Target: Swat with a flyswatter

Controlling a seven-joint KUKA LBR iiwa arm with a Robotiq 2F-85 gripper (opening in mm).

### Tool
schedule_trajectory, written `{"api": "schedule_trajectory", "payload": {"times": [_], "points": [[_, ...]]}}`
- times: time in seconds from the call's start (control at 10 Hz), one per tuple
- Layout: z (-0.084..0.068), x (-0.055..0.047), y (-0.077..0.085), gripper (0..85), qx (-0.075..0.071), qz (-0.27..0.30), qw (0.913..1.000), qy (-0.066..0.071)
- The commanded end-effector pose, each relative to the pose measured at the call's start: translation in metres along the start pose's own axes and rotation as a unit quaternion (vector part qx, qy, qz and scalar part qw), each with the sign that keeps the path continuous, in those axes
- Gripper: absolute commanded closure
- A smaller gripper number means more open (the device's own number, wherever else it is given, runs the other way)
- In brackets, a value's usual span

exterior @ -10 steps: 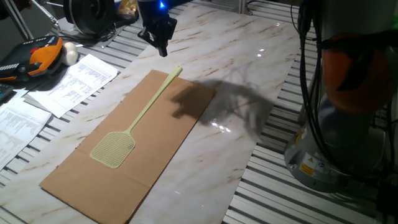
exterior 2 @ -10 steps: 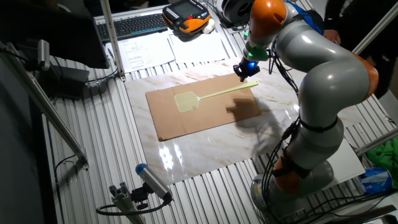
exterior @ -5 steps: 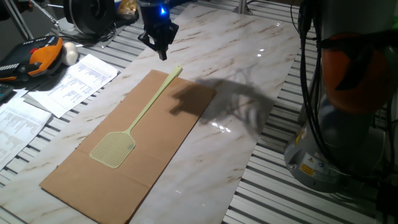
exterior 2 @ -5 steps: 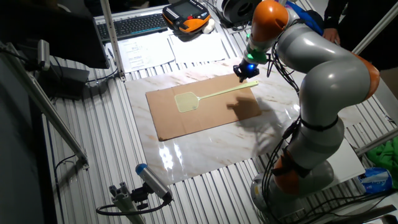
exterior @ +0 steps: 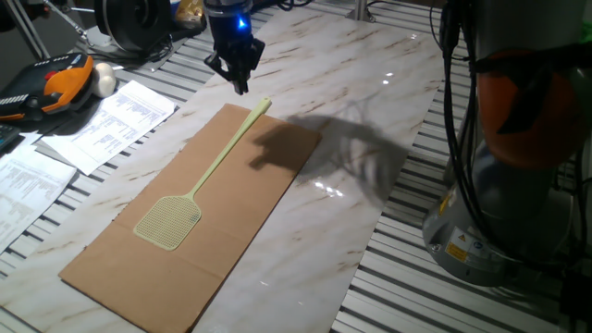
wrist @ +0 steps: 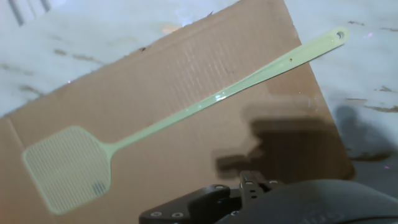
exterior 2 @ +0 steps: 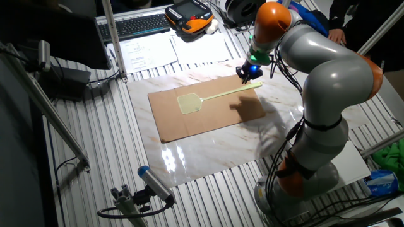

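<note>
One flyswatter (exterior: 199, 181) flat on cardboard sheet (exterior: 240, 222) atop marble desk (exterior: 370, 111), handle tip toward claw (exterior: 240, 83) hovering above; finger spread unclear. Papers (exterior: 111, 120) beside.

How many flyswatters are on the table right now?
1. The flyswatter lies flat on the cardboard sheet, mesh head toward one end, handle tip poking past the sheet's edge near the tool. None other shows.

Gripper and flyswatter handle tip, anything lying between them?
Nothing. In one fixed view the gripper hangs just beyond the flyswatter handle's end, with only bare marble table between.
</note>
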State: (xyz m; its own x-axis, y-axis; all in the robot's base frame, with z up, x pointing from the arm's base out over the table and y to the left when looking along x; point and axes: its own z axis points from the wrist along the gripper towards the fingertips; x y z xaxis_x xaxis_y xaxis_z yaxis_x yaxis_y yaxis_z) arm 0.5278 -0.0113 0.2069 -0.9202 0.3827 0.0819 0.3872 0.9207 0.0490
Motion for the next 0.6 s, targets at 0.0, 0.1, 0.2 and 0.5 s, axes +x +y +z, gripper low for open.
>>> {"api": "schedule_trajectory", "payload": {"times": [0.0,0.1,0.2,0.5], "points": [[-0.001,-0.001,0.0,68.0,0.008,0.006,0.9999,-0.007],[-0.001,-0.003,0.001,68.0,0.014,0.019,0.9996,-0.013],[-0.002,-0.003,0.0,68.0,0.02,0.012,0.9997,-0.011],[-0.025,0.01,0.0,68.0,0.07,0.013,0.997,-0.03]]}}
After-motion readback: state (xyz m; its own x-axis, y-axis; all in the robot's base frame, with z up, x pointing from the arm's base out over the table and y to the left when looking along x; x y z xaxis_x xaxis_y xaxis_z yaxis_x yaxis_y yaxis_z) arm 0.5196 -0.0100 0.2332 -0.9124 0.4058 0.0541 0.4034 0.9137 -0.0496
